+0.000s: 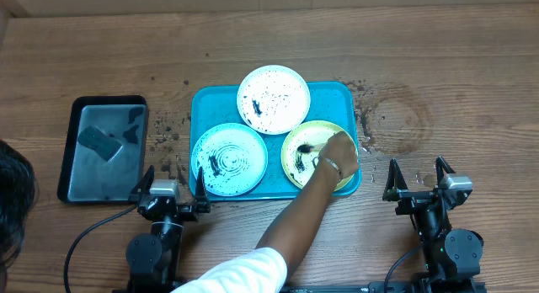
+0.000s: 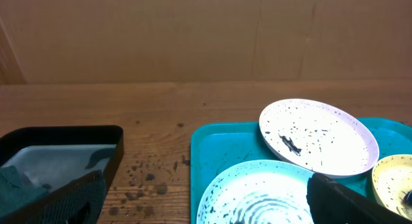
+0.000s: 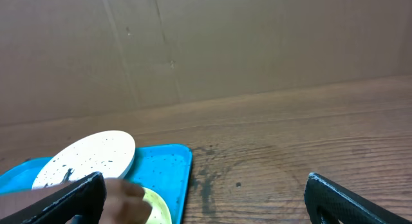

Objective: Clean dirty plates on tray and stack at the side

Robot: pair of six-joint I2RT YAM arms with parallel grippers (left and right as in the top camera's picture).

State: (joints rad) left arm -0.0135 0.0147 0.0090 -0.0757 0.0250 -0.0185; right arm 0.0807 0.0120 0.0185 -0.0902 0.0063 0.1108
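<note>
Three dirt-speckled plates lie on the teal tray [image 1: 335, 96]: a white-rimmed one [image 1: 273, 99] at the back, a teal-rimmed one [image 1: 229, 159] front left and a lime-green one [image 1: 303, 158] front right. A person's hand [image 1: 335, 151] rests on the lime plate. My left gripper [image 1: 174, 177] stands open at the tray's front-left corner, its jaws wide apart over the wood beside the tray and holding nothing. Right of the tray, my right gripper [image 1: 416, 171] is open and empty above bare wood. The right wrist view shows the white plate [image 3: 84, 161], the lime plate [image 3: 159, 210] and the hand [image 3: 122, 198].
A black-rimmed grey tray [image 1: 72, 150] with a dark sponge [image 1: 99, 141] sits left of the teal tray. Dark crumbs dot the wood at the tray's left [image 1: 164, 133] and right [image 1: 366, 116]. The person's arm [image 1: 286, 221] crosses the front edge between my arms.
</note>
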